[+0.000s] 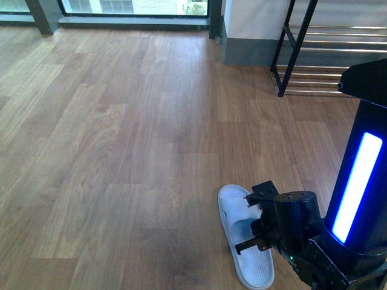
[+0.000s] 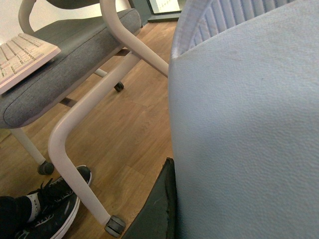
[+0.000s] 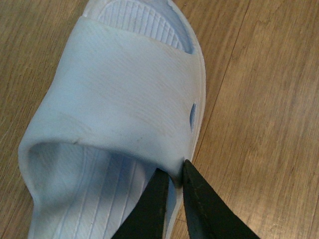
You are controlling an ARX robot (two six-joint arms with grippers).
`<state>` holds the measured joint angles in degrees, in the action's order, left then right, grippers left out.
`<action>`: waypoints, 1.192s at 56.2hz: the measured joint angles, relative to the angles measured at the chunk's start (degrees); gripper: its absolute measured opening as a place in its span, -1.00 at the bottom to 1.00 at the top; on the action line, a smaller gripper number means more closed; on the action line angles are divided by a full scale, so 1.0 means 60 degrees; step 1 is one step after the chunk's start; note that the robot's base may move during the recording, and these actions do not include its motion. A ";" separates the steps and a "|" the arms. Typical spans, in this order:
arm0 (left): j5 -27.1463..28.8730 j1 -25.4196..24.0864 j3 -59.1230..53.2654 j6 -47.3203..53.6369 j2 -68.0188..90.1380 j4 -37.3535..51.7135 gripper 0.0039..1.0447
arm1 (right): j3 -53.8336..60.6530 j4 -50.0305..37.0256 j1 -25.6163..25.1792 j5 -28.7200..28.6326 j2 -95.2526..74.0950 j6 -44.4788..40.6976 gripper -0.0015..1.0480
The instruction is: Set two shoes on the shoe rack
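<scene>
A pale blue slide (image 1: 242,241) lies flat on the wood floor near my base. My right gripper (image 1: 257,232) is shut on its strap; in the right wrist view the black fingers (image 3: 199,204) pinch the strap's edge of this slide (image 3: 119,114) between them. Another pale blue slide (image 2: 244,124) fills the left wrist view, held off the floor against one dark finger (image 2: 157,209) of my left gripper, which is shut on it. The shoe rack (image 1: 326,48), black frame with chrome bars, stands at the far right against the wall. The left arm does not show in the front view.
A grey office chair (image 2: 75,74) with white legs and castors stands close by the left gripper, with a keyboard (image 2: 22,55) on its seat. A person's dark sneaker (image 2: 50,204) rests beside a chair leg. A grey wall base (image 1: 248,48) stands left of the rack.
</scene>
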<state>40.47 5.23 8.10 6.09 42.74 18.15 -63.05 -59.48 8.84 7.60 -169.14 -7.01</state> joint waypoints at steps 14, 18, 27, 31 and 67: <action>0.0000 0.0004 0.0000 0.0000 0.0000 0.0000 -0.97 | 0.0364 -0.0288 -0.0168 0.0004 0.0208 0.0076 -0.97; 0.0000 0.0000 0.0000 0.0000 0.0000 0.0000 -0.97 | 0.0521 -0.0419 -0.0240 -0.0055 0.0342 0.0069 -0.97; 0.0000 0.0000 0.0000 0.0000 0.0000 0.0000 -0.97 | 0.0637 -0.0484 -0.0433 -0.0168 0.0637 0.0025 -0.97; 0.0000 0.0000 0.0000 0.0000 0.0000 0.0000 -0.97 | 0.0656 -0.0459 -0.0481 -0.0113 0.0667 0.0062 -0.97; 0.0000 0.0000 0.0000 0.0000 0.0000 0.0000 -0.97 | 0.1734 -0.0171 -0.0841 -0.0488 0.3140 -0.0860 -0.97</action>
<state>40.47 5.23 8.10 6.09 42.74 18.15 -52.64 -60.51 3.79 4.67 -150.30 -12.16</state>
